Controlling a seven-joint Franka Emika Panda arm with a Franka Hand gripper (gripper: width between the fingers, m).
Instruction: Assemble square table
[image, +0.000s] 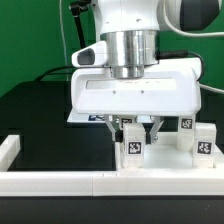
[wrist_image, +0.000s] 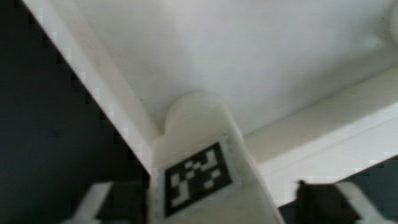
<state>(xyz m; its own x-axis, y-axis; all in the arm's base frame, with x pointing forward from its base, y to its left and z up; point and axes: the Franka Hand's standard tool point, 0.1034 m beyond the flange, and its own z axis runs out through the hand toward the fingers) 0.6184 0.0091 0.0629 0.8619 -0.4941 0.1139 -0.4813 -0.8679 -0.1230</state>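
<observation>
A tagged white leg block (image: 131, 147) stands between the gripper (image: 133, 135) fingers near the middle of the scene, close behind the low white border wall (image: 100, 183), with two more leg blocks (image: 203, 144) to the exterior view's right. In the wrist view the leg (wrist_image: 199, 165) sits centred between the fingertips (wrist_image: 334, 200). The jaws are apart around it; whether they already pinch it I cannot tell. The grip should probably close squarely on its flat sides, then twist the leg to screw it in.

Exterior view: low, close, level, facing arm head-on over border wall (image: 100, 181). Wrist view: very close, down past fingers. Shared: tagged leg block (image: 131, 148) (wrist_image: 199, 165).
</observation>
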